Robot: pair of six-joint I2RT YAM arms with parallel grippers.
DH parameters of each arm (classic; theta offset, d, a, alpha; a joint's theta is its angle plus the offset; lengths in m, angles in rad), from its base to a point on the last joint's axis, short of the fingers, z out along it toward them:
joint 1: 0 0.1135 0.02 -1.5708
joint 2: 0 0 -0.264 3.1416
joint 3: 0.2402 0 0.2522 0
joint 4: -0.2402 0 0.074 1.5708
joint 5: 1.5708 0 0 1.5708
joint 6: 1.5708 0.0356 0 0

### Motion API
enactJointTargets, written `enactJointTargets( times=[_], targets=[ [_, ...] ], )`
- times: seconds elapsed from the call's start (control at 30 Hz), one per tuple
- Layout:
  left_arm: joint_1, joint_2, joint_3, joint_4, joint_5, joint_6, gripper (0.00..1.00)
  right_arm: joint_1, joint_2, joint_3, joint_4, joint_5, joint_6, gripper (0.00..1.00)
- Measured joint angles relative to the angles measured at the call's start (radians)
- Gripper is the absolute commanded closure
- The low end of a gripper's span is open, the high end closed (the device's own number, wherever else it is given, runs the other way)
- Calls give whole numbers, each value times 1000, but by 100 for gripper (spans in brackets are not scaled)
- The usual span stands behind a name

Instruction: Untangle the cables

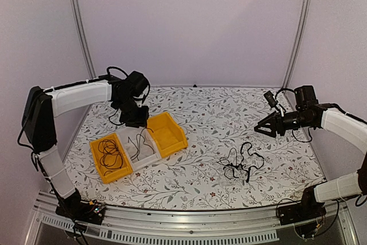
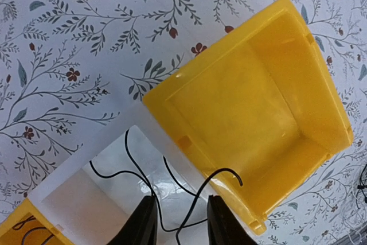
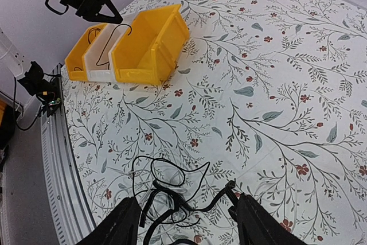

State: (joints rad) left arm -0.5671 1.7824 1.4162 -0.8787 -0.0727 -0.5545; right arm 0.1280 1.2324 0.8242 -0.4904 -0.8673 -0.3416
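A table [image 1: 218,113] under a floral-print cloth carries three bins in a row. A clear bin [image 2: 109,193] sits directly beneath the fingers [image 2: 143,222] of the left gripper [image 2: 179,210], with a yellow bin [image 2: 252,113] to their right. A second yellow bin [image 1: 98,164] is to their left. A tangle of black cables [image 3: 166,190] lies on the cloth just ahead of the right gripper [image 3: 188,205].

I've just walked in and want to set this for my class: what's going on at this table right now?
Two robot arms are sorting cables. The left gripper hangs open over the clear middle bin, with a black cable running between its fingers. One yellow bin holds a coiled black cable; the other yellow bin is empty. The right gripper hovers open above a tangle of black cables on the flowered table, touching nothing.
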Motion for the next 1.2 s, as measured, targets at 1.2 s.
enactJointTargets(
  times=[1.2],
  targets=[
    [21,-72,-233,32,-6,23,100,0,32,2,1,6,-5,38]
  ],
)
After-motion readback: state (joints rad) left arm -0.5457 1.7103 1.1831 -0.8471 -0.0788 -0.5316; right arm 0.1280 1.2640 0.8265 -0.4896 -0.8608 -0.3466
